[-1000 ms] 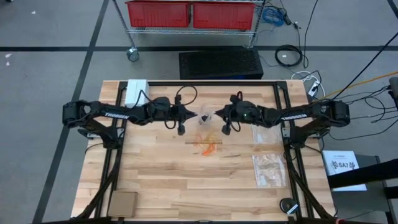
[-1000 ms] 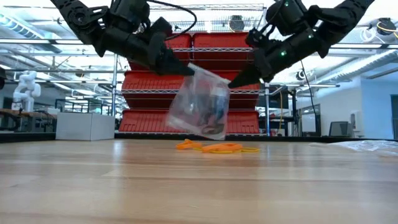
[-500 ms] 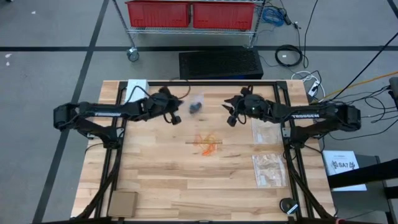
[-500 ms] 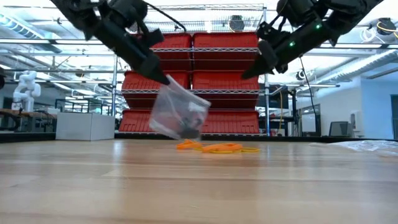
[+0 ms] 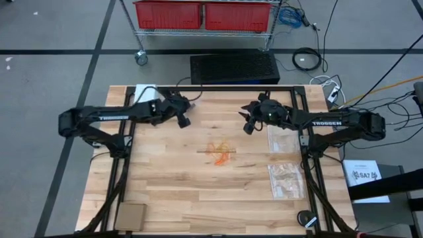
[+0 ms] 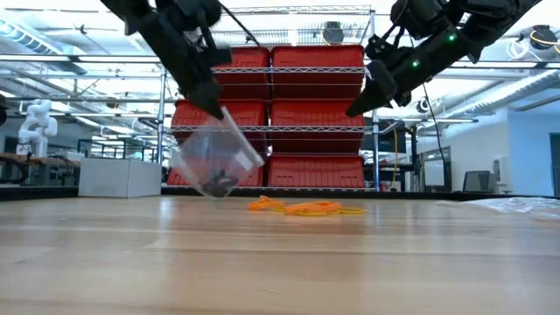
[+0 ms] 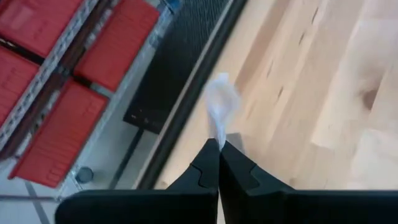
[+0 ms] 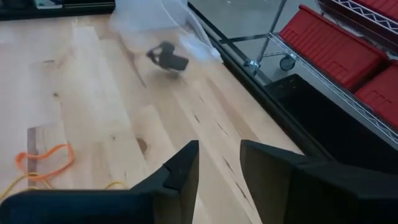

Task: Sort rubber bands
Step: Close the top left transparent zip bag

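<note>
I see bare wood all round the orange rubber bands (image 5: 219, 153) at mid-table. My left gripper (image 6: 213, 105) pinches a clear bag (image 6: 213, 162) of black bands above the far left edge. My right gripper (image 8: 216, 163) hangs raised opposite, fingers apart, empty.

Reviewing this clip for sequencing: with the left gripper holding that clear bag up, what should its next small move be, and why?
Probably lower the clear bag onto the table and release it. The left gripper is shut on its top edge, black rubber bands sit inside, and the right gripper has open, empty jaws. The orange rubber bands lie loose at mid-table, unsorted.
</note>
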{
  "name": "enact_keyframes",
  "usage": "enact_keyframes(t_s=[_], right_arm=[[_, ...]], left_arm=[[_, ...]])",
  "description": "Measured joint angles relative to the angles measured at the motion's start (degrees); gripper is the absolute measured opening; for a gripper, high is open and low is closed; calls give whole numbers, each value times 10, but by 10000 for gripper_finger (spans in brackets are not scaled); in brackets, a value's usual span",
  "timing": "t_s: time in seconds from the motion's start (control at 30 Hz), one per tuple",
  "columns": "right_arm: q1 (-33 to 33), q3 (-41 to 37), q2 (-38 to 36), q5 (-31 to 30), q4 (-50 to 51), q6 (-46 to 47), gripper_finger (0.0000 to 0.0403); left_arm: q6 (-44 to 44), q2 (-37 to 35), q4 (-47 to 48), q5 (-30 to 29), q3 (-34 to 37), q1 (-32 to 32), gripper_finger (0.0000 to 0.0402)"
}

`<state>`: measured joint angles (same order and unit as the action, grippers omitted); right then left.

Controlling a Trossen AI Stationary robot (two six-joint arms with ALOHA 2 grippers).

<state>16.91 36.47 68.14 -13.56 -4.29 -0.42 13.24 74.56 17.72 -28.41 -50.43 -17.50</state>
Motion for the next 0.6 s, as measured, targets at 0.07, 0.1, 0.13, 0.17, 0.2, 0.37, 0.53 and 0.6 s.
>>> enact_keyframes(t_s=[0.07,0.1,0.13,0.17,0.2,0.37,0.53,0.6], right_arm=[[0,0,0,1,2,2,112],[0,0,0,1,2,2,112],[0,0,0,2,3,2,112],[0,0,0,2,4,3,112],[0,0,0,4,6,8,112],[0,0,0,33,22,72,112],[-2,0,10,80,24,172,112],[-5,0,22,80,21,209,112]], left_arm=[[-19,25,1,10,0,0,0],[-26,38,-1,24,0,0,0],[-35,49,-2,41,0,0,0],[-39,60,-4,61,0,0,0],[-41,72,-8,83,0,1,0],[-39,118,-61,171,0,8,25],[-39,152,-179,298,0,8,73],[-40,160,-220,344,0,7,94]])
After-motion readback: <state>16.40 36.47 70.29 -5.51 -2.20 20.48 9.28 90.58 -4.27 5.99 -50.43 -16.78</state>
